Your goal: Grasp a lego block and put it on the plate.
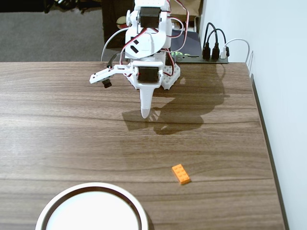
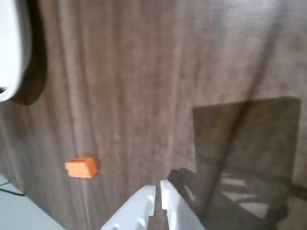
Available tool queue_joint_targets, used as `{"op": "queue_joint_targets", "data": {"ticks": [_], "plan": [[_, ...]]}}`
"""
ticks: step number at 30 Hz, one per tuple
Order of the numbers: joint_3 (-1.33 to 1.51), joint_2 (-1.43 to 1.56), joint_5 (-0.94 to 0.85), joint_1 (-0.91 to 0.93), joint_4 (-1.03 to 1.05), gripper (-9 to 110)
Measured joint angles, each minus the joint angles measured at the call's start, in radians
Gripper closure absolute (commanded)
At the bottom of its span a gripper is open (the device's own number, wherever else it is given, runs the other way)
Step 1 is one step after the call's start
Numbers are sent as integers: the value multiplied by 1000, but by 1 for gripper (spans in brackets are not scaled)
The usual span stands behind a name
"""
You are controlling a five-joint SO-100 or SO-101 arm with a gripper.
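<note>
The gripper point(image 1: 146, 114) is seen in the fixed view pointing down toward the wooden table point(image 1: 57, 120), in the upper middle of the surface, just in front of the arm's base. In the wrist view the two white fingertips point(image 2: 148, 194) are shown almost touching, with only a thin slit between them; the jaws are closed and nothing is held.

The lego block point(image 1: 181, 174) is found lying flat on the table, studs up, turned at a slight diagonal, well apart from the gripper and nearer the bottom edge of the fixed view. Bare wood is seen on all sides of it. In the wrist view the block point(image 2: 81, 167) appears left of the fingertips, clear of them.

The plate point(image 1: 60, 201) is located at the bottom left of the fixed view, cut off by the lower frame edge. Its rim is separated from the block by an open strip of table. The table's right edge point(image 1: 261, 124) runs beside a white wall point(image 1: 283, 96), near the block's side.
</note>
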Motion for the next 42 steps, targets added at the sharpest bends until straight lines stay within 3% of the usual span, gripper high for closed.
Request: {"op": "queue_joint_targets", "data": {"ticks": [9,21,42], "plan": [[-101,-175,-106,-11,-170,101],[-307,-479,-342,-61,-202,101],[-624,-914,-950,-81,-201,101]]}}
